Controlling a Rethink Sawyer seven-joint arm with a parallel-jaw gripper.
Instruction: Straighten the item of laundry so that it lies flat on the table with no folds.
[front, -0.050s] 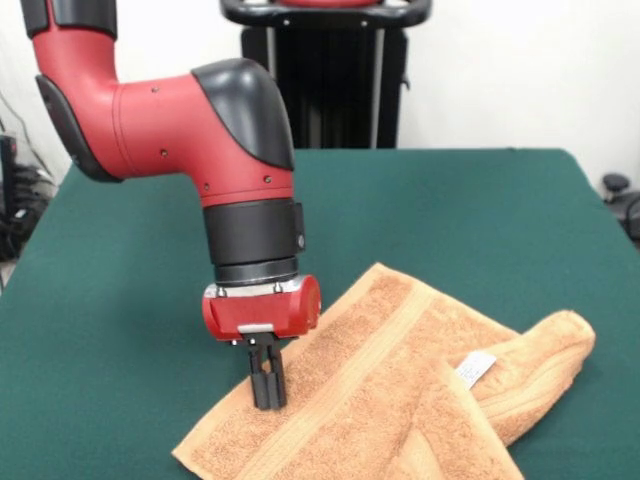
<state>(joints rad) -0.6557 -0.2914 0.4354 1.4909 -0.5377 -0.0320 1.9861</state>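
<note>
The item of laundry (390, 390) is an orange-tan terry towel lying at the near middle and right of the green table (450, 210). Its right end is folded over, showing a small white label (476, 368), and a woven band stripe runs along it. My gripper (267, 400) comes down from the red and black arm and touches the towel's left part, close to its near-left corner. The black fingers (267, 380) stand together, shut, with their tips pressed onto the cloth. I cannot tell whether any cloth is pinched between them.
The towel's near edge runs out of the picture at the bottom. Dark cables and equipment (20, 190) sit beyond the table's left edge, and a dark object (620, 195) lies past the right edge.
</note>
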